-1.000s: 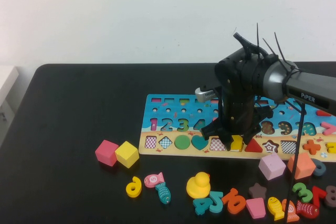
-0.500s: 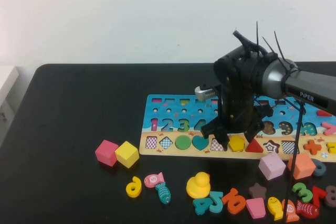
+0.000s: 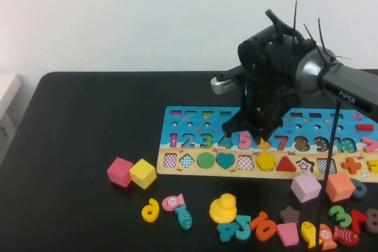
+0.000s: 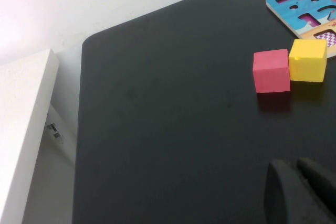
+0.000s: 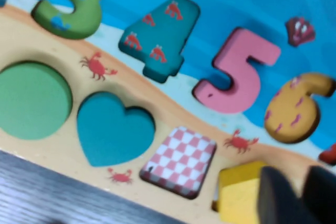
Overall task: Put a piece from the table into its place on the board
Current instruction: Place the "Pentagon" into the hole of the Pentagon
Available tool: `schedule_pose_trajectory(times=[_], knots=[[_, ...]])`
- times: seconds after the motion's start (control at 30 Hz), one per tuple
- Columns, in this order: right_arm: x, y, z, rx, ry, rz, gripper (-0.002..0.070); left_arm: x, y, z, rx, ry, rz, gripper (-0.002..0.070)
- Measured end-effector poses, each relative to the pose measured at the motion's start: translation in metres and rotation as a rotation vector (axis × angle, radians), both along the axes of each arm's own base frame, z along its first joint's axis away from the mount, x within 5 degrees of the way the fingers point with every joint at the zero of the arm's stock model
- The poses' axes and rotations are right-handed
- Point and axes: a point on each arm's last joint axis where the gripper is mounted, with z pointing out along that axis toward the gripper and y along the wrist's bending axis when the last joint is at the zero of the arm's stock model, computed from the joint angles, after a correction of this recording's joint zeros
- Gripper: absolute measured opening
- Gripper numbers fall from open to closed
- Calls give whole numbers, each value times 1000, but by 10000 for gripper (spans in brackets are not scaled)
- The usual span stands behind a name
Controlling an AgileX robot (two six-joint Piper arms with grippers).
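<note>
The small yellow pentagon piece (image 3: 266, 161) lies askew on its cut-out, not seated in it, in the sandy strip of the board (image 3: 177, 123), between a checkered trapezoid slot and a red triangle. My right gripper (image 3: 255, 135) hangs just above and behind it, over the numbers 5 and 6. In the right wrist view the piece (image 5: 236, 200) sits beside the gripper (image 5: 307, 182), not between the fingers, which stand a little apart with bare board (image 5: 173, 93) showing between them. My left gripper (image 4: 298, 163) is shut and empty over the black table (image 4: 173, 119), left of the board's corner (image 4: 299, 3).
A pink cube (image 3: 120, 171) and a yellow cube (image 3: 143, 173) sit left of the board. A yellow duck (image 3: 224, 208), a purple cube (image 3: 306, 186), an orange cube (image 3: 340, 186) and several loose numbers and fish lie along the front. A white shelf (image 4: 26, 129) flanks the table's left edge.
The right gripper has let go of the pentagon, risen and drawn back over the numbers. Its jaws have narrowed. The piece stays on its cut-out, not fully in.
</note>
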Motion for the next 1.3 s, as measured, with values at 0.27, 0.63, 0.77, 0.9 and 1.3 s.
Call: schedule_pose_trajectory(times=[0.27, 0.63, 0.77, 0.9, 1.3], knots=[[4, -3, -10, -53, -1, 89, 19, 0, 0, 0, 0, 0, 0, -1], [2, -2, -35, -75, 89, 144, 19, 0, 0, 0, 0, 0, 0, -1], [2, -2, -35, -68, 93, 141, 19, 0, 0, 0, 0, 0, 0, -1], [2, -2, -33, -73, 94, 141, 19, 0, 0, 0, 0, 0, 0, -1], [-1, 0, -33, -51, 132, 138, 19, 0, 0, 0, 0, 0, 0, -1]])
